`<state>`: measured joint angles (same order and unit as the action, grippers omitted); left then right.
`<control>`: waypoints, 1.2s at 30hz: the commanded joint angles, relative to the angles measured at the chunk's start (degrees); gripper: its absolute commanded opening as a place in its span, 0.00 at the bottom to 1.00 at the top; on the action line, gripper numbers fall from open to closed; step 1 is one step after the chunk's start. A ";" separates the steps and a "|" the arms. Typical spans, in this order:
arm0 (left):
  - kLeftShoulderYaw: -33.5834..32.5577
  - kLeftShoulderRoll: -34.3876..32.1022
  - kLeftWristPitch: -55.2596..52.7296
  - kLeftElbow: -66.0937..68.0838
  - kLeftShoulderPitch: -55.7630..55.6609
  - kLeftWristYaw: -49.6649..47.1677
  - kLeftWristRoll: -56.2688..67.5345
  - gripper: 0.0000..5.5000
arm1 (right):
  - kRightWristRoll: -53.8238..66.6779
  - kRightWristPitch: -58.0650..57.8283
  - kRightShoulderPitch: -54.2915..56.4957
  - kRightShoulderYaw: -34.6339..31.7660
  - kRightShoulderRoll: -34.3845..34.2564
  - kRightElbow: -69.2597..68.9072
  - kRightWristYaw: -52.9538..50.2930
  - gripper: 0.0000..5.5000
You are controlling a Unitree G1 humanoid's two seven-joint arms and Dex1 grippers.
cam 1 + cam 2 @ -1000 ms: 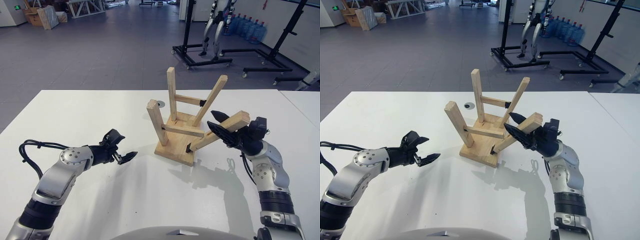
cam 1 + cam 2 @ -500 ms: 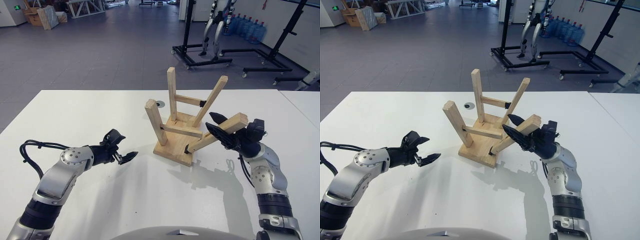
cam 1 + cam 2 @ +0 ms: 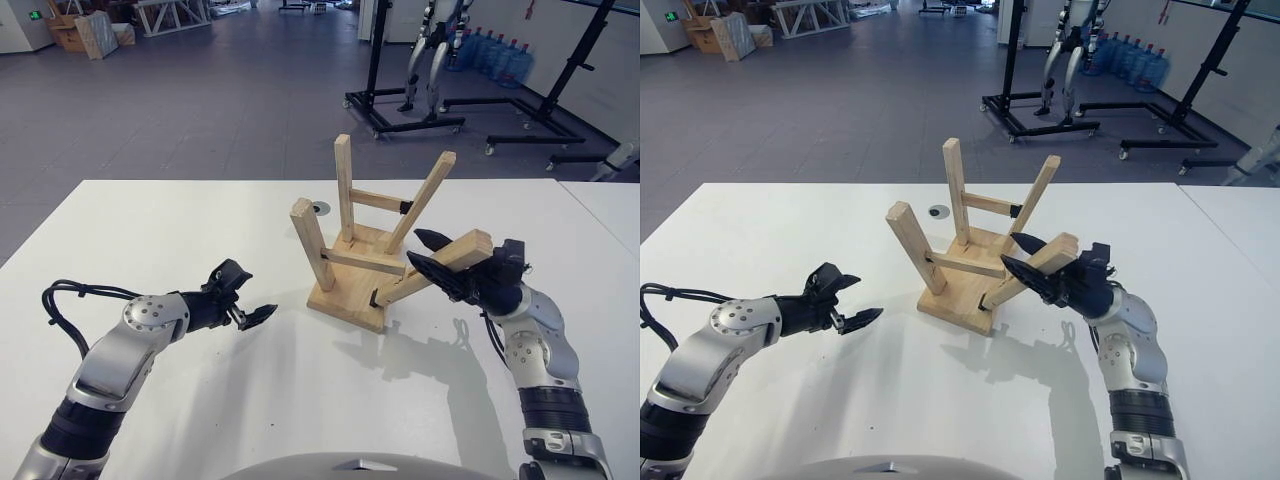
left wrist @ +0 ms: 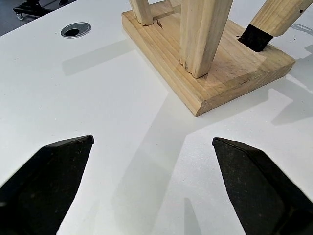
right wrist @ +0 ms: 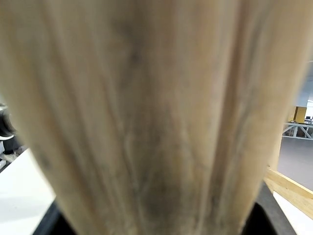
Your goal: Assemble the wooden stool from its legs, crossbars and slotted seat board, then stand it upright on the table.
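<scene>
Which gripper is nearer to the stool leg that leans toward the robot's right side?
Right. The right gripper is closed around that leg; the left gripper is open above the table, apart from the stool, toward the robot's left.

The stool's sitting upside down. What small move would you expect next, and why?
Probably the open left gripper moves in to the edge of the seat board. The stool has one leg loose from its crossbar and rests legs up on the table; the right gripper is at that leg, while the left hangs apart from it. Fitting that leg likely needs both.
</scene>
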<state>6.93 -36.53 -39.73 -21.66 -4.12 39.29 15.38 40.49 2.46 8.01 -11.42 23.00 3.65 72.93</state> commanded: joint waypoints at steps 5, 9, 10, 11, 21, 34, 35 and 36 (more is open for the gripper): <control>0.51 0.25 -0.47 -0.85 0.36 -0.73 -0.34 0.81 | -2.55 -1.68 -0.88 2.32 0.69 -2.23 -2.03 0.37; 0.65 0.33 -0.53 -0.91 0.33 -0.90 -0.34 0.81 | -2.81 -1.66 -1.45 3.35 0.39 -3.02 -2.50 0.37; 0.68 0.34 -0.51 -0.92 0.37 -0.94 -0.30 0.81 | -2.86 -1.69 -1.57 3.53 0.33 -3.17 -2.65 0.37; 0.74 0.37 -0.51 -0.92 0.38 -1.01 -0.30 0.81 | -2.99 -1.66 -1.62 3.75 0.31 -3.24 -2.74 0.37; 0.05 1.00 -0.87 -1.72 -0.38 -1.92 0.30 0.81 | -6.35 -0.84 -1.32 6.56 -0.64 -3.77 -6.40 0.37; -24.00 8.13 -11.22 -10.35 -15.84 -14.33 15.97 0.81 | -7.81 0.95 -1.05 8.09 -3.70 -4.26 -11.65 0.37; -25.65 8.84 -12.88 -11.23 -18.08 -15.60 18.76 0.81 | -7.93 1.07 -0.97 8.20 -3.95 -4.26 -12.09 0.37; -28.13 11.28 -15.04 -11.19 -23.40 -19.38 23.35 0.81 | -8.38 1.40 -0.68 8.44 -4.46 -4.01 -12.79 0.37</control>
<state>-17.39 -28.23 -50.53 -31.63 -20.28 24.57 32.07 33.69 4.09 7.23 -3.87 19.19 -0.80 61.32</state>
